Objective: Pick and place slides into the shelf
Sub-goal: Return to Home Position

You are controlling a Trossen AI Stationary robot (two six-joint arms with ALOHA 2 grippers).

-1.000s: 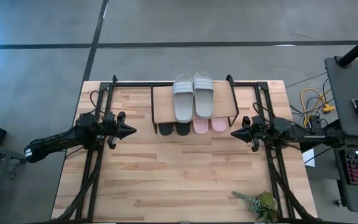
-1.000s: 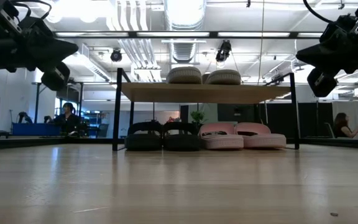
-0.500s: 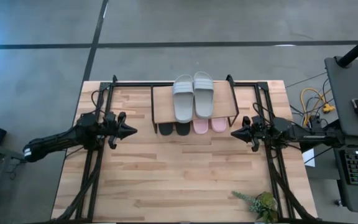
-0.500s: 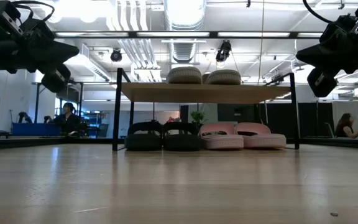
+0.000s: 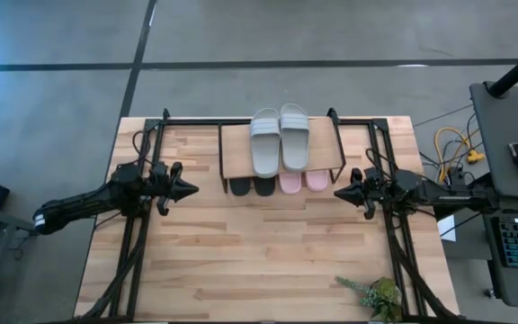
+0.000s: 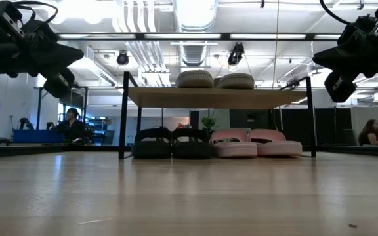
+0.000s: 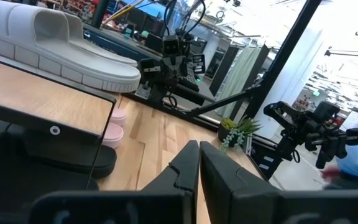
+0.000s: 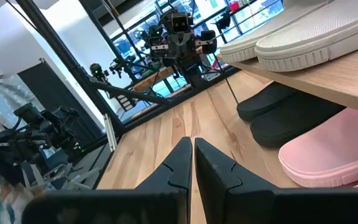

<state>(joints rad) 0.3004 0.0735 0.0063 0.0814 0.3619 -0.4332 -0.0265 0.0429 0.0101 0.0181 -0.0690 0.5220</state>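
Shelf (image 5: 324, 160): seen at the far middle of the table (image 5: 259, 261).
Grey-green pair (image 5: 280, 139): laid side by side on its plank top.
Black pair (image 5: 252, 186): tucked underneath, on the left arm's side.
Pink pair (image 5: 304, 183): tucked underneath, just beside the black pair.
Left gripper (image 5: 192, 189): held left of the shelf, clenched, nothing grasped.
Right gripper (image 5: 337, 192): held right of the shelf, clenched, nothing grasped.

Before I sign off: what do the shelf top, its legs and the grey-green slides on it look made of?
Shelf top: light wood, matte, with visible grain; could be laminate. Legs: thin black bars, probably painted metal, slim and straight-edged. Pale grey-green slides: moulded foam or rubber, matte, ribbed sole edge; which of the two is unclear.
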